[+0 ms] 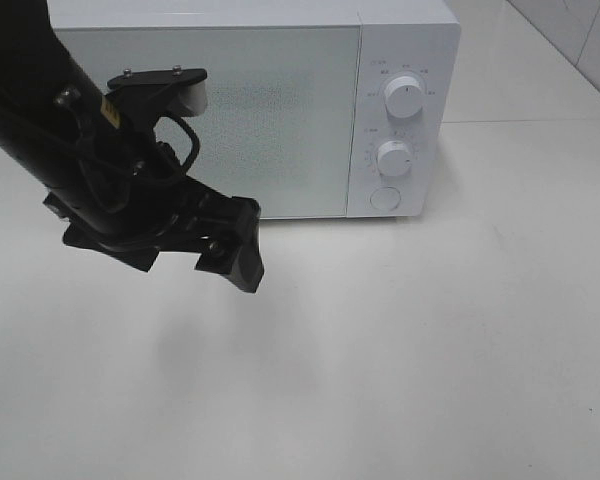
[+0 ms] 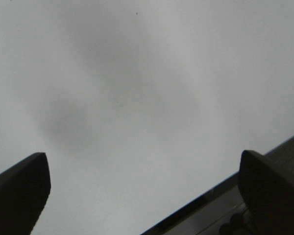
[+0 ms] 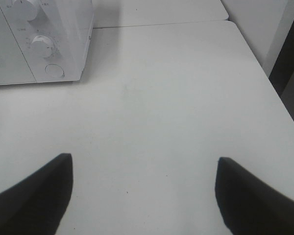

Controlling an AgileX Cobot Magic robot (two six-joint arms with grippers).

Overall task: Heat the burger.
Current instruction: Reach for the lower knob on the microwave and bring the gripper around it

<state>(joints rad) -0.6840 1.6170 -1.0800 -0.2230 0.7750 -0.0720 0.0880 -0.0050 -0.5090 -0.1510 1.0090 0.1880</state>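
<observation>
**Door shut, no burger to be seen**

The burger is nowhere in view. It is not on the table [image 1: 430, 350] in front of the microwave [image 1: 400, 40], nor to the right of it, and neither gripper holds it. The microwave's door [image 1: 280, 120] is closed, and its frosted panel shows nothing behind it. My guess is that the burger already sits inside, but I cannot confirm that from where I stand.

If so, the loading and the closing of the door are done. What is left is the heating itself: setting the upper dial [image 1: 405, 98] and the lower dial [image 1: 394, 157] on the panel at the microwave's right side. The round button [image 1: 385, 198] below them looks like the door release. Whether either dial has been turned I cannot tell.

The left gripper [image 2: 143, 166] hangs just in front of the microwave's door, over bare table, its fingers [image 2: 19, 191] spread wide with nothing between them. The right gripper [image 3: 144, 164] is off to the right of the microwave, well apart from it. Its fingers [image 3: 34, 196] are also spread wide and empty.

As for writing, small grey marks ring both dials, but they are too small to read. I can make out no brand name on the microwave.
</observation>
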